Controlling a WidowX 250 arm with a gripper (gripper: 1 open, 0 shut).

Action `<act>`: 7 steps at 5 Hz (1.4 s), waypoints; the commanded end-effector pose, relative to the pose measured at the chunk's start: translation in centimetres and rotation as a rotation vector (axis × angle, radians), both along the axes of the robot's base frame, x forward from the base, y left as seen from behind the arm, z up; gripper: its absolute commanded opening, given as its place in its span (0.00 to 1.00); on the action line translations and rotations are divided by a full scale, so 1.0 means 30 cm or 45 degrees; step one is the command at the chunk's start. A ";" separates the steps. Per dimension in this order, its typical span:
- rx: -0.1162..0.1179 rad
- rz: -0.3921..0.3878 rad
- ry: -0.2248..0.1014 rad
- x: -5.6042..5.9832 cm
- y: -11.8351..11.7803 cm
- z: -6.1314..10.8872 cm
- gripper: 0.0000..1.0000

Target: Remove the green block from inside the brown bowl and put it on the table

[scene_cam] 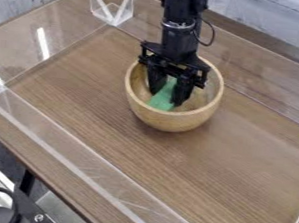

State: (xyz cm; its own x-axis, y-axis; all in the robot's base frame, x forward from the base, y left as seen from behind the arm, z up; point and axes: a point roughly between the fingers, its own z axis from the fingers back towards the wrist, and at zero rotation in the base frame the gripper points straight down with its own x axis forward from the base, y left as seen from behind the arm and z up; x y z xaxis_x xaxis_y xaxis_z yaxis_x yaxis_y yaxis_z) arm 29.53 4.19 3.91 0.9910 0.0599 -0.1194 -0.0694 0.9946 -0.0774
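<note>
Resting in brown bowl (173, 114): green block (162, 100)

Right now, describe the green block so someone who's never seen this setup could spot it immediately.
Find the round tan wooden bowl on the dark table. The green block lies inside it, between the black gripper fingers. It's the only bright green thing there.

Gripper (174, 84) sat down inside the brown bowl (173, 114), right of centre frame; the thick bowl walls boxed it in on all sides, way out only upward. The table (95, 138) lay bare across lower left and lower right. Clear acrylic walls (52, 169) fenced the edges, so no sideways exit at table level.
</note>
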 end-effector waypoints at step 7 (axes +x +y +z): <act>-0.032 0.204 -0.300 0.144 0.255 0.392 0.00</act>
